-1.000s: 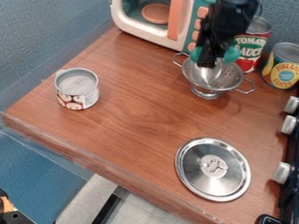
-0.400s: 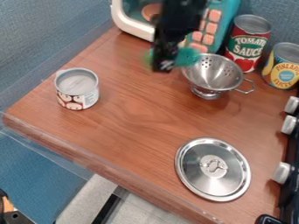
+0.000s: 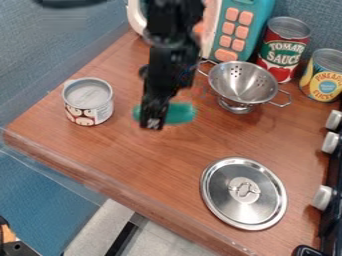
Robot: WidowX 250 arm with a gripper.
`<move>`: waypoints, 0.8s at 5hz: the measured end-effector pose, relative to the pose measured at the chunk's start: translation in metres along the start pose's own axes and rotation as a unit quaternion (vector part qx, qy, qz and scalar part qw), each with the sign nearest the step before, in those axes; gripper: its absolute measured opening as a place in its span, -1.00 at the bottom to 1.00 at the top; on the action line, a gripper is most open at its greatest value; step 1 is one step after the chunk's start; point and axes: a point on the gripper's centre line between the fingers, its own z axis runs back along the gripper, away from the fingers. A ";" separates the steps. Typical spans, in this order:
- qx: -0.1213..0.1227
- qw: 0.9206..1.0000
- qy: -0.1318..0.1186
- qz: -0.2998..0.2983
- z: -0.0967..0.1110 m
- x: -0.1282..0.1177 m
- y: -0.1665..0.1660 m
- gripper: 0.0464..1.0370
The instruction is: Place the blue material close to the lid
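Below the gripper (image 3: 153,119) and out to every side of it we had the worktop (image 3: 140,155), whose near edge ran below the gripper in view. If we carried too far that way, the load could have gone over that edge. Above and to the right of the gripper stood the toy microwave (image 3: 260,7); to the right was the colander (image 3: 240,85), its near handle jutting our way, and a sideways swing made too low might have snagged it. Down and to the right lay the lid (image 3: 224,207), well apart from the load. Stopping short would have left us far from it, while overshooting could have set the load on its rim. The white can (image 3: 87,100) stood to the left of the gripper, off the route we judged best.

The blue material (image 3: 179,114) was at the gripper's tips, sticking out on both sides. We had the gripper closed down to its thickness, grasping it near the middle. We could not tell how high it hung; letting go too high might have made it tumble or slide.
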 end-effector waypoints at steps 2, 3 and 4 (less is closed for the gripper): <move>0.009 0.999 0.016 -0.045 -0.025 -0.008 -0.021 -0.16; 0.007 0.997 0.025 -0.076 -0.033 -0.005 -0.030 -0.16; -0.023 0.995 0.032 -0.090 -0.042 -0.004 -0.035 -0.06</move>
